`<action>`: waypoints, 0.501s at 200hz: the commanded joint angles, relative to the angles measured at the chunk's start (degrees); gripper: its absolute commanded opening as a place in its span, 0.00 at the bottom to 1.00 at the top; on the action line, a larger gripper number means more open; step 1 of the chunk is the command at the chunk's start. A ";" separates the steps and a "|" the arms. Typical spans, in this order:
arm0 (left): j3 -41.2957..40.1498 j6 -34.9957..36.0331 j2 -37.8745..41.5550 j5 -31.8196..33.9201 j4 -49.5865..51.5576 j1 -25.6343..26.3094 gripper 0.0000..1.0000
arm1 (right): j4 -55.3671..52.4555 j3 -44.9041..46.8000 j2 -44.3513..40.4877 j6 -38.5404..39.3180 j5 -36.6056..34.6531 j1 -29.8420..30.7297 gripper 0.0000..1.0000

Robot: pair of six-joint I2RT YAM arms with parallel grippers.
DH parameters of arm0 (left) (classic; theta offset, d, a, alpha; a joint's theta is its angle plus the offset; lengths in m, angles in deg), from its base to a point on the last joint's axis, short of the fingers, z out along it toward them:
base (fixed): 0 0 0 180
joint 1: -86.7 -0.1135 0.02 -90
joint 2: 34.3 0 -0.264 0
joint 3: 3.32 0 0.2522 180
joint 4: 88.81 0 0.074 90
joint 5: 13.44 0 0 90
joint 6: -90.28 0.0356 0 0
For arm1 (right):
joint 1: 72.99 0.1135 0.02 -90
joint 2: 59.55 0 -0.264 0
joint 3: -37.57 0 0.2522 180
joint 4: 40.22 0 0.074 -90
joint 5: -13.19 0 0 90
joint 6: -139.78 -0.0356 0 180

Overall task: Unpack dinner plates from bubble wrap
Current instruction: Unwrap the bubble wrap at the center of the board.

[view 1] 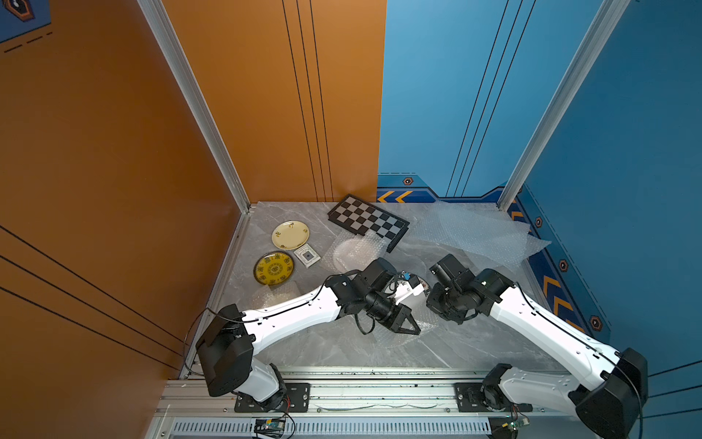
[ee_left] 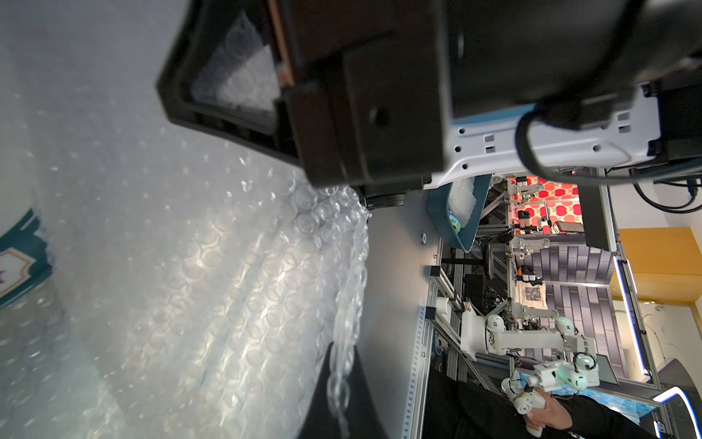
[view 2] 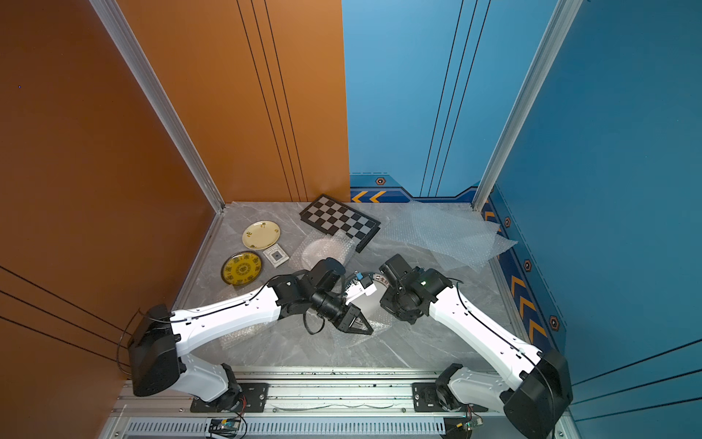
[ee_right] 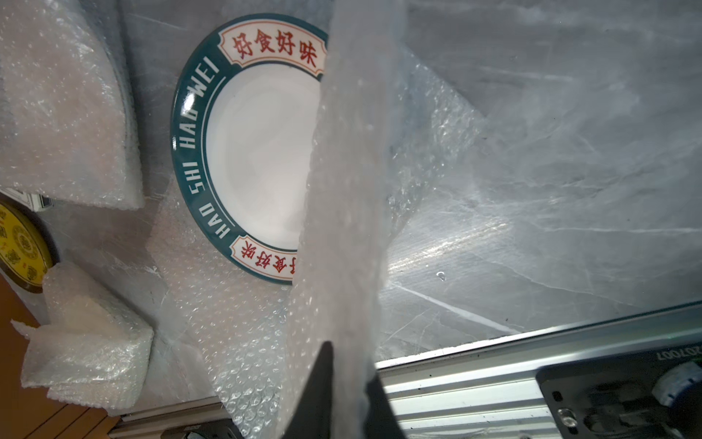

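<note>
Right pincer (ee_right: pixel 347 365) clenched on a raised strip of bubble wrap (ee_right: pixel 342 190), lettered plate (ee_right: pixel 258 152) beneath.
The plate lies on the marble table (view 1: pixel 456 342) between both wrists (view 1: pixel 456 289), which mostly hide it in both top views; the strip covers one side. Left pincer (view 1: pixel 416 331) sits high over the wrap; I cannot tell its grip. Farther back: pale floral plate (view 1: pixel 290 235), dark-rimmed yellow plate (view 1: pixel 273 268), white card (view 1: pixel 307 255), checkerboard (view 1: pixel 368 221), a wrapped bundle (view 1: pixel 353 252).

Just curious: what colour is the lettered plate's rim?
The lettered plate's rim is dark teal; best in the right wrist view.
</note>
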 commanded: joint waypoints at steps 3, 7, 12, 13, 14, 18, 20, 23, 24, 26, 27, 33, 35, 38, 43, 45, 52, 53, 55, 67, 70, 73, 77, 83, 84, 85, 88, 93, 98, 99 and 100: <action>-1.82 -1.71 2.50 2.68 -1.09 -1.08 0.38 | 0.60 3.03 -5.05 -1.49 -1.36 -0.74 0.00; -2.02 -1.86 2.94 3.19 -1.12 -1.33 0.44 | 0.60 3.62 -5.82 -1.67 -1.28 -0.75 0.00; -2.41 -2.18 3.64 3.88 -1.19 -1.77 0.49 | 0.66 4.35 -6.66 -1.89 -1.20 -0.76 0.00; -2.45 -2.24 3.77 3.96 -1.19 -1.82 0.50 | 0.63 4.51 -6.77 -1.98 -1.19 -0.79 0.00; -2.56 -2.31 3.93 4.17 -1.19 -2.02 0.51 | 0.67 4.63 -6.92 -1.98 -1.19 -0.72 0.00; -3.05 -2.68 4.62 4.83 -1.43 -2.55 0.53 | 0.63 5.22 -7.51 -2.14 -1.16 -0.65 0.00; -3.31 -2.92 5.10 5.09 -1.62 -2.88 0.53 | 0.66 5.47 -7.79 -2.22 -1.07 -0.61 0.00; -3.81 -3.33 5.63 5.52 -2.09 -3.46 0.53 | 0.66 5.92 -8.12 -2.31 -0.97 -0.52 0.00; -3.94 -3.52 5.91 5.66 -2.25 -3.63 0.53 | 0.68 6.09 -8.25 -2.32 -0.94 -0.50 0.00; -4.04 -3.84 6.34 5.96 -2.66 -4.07 0.54 | 0.65 6.26 -8.46 -2.47 -0.88 -0.43 0.00; -4.05 -3.99 6.53 6.10 -2.85 -4.29 0.54 | 0.63 6.43 -8.51 -2.49 -0.90 -0.41 0.00; -6.29 -5.27 7.99 6.95 -4.17 -5.84 0.54 | 0.65 7.20 -9.25 -2.78 -0.92 -0.12 0.00; -6.76 -5.63 8.49 7.25 -4.55 -6.49 0.54 | 0.62 7.50 -9.50 -2.89 -0.96 -0.01 0.00; -7.35 -6.20 9.23 8.06 -4.93 -7.38 0.54 | 0.66 7.79 -9.81 -3.03 -0.92 0.22 0.00; -8.08 -7.05 10.42 9.78 -4.93 -9.16 0.55 | 0.69 8.33 -10.33 -3.40 -1.14 0.59 0.00; -8.48 -7.36 10.90 10.64 -4.74 -9.69 0.56 | 0.72 8.57 -10.60 -3.61 -1.17 0.80 0.00; -9.63 -8.47 12.38 12.94 -4.64 -12.21 0.58 | 0.91 9.36 -11.42 -4.29 -1.57 1.54 0.00; -9.75 -8.63 12.58 13.19 -4.63 -12.58 0.58 | 0.89 9.48 -11.52 -4.41 -1.64 1.63 0.00; -10.10 -9.03 12.89 13.49 -4.86 -13.43 0.58 | 0.94 9.72 -11.72 -4.57 -1.74 1.92 0.00; -11.17 -10.49 13.54 14.30 -4.98 -17.56 0.59 | 0.95 10.88 -13.31 -5.66 -2.35 2.43 0.00; -11.24 -10.78 13.45 14.32 -4.78 -18.45 0.59 | 0.88 11.17 -13.76 -5.94 -2.60 3.22 0.00; -11.10 -10.89 13.30 14.56 -4.37 -19.21 0.59 | 0.90 11.51 -14.21 -6.20 -2.74 4.24 0.00; -10.79 -10.93 12.88 14.89 -3.50 -20.05 0.59 | 0.91 11.86 -14.81 -6.61 -2.96 4.79 0.00; -10.17 -10.91 11.94 15.43 -2.12 -21.14 0.59 | 0.95 12.35 -15.59 -7.17 -3.15 5.49 0.00; -10.07 -10.96 11.75 15.40 -1.92 -21.31 0.59 | 0.95 12.47 -15.72 -7.26 -3.18 5.63 0.00; -9.88 -10.89 11.56 15.43 -1.69 -21.43 0.59 | 0.91 12.61 -15.87 -7.35 -3.24 5.70 0.00; -9.52 -10.83 10.81 15.41 -1.35 -21.80 0.59 | 0.90 12.87 -16.24 -7.61 -3.29 6.09 0.00; -9.00 -10.70 9.53 14.85 -0.86 -22.28 0.59 | 0.94 13.42 -16.79 -8.02 -3.34 6.68 0.00; -8.43 -10.55 8.11 13.91 -0.81 -22.66 0.59 | 0.92 14.02 -17.32 -8.62 -3.43 7.35 0.00; -8.32 -10.51 7.77 13.72 -0.82 -22.77 0.59 | 0.94 14.18 -17.42 -8.73 -3.41 7.48 0.00; -8.26 -10.49 7.46 13.54 -0.83 -22.78 0.59 | 0.95 14.26 -17.51 -8.83 -3.48 7.68 0.00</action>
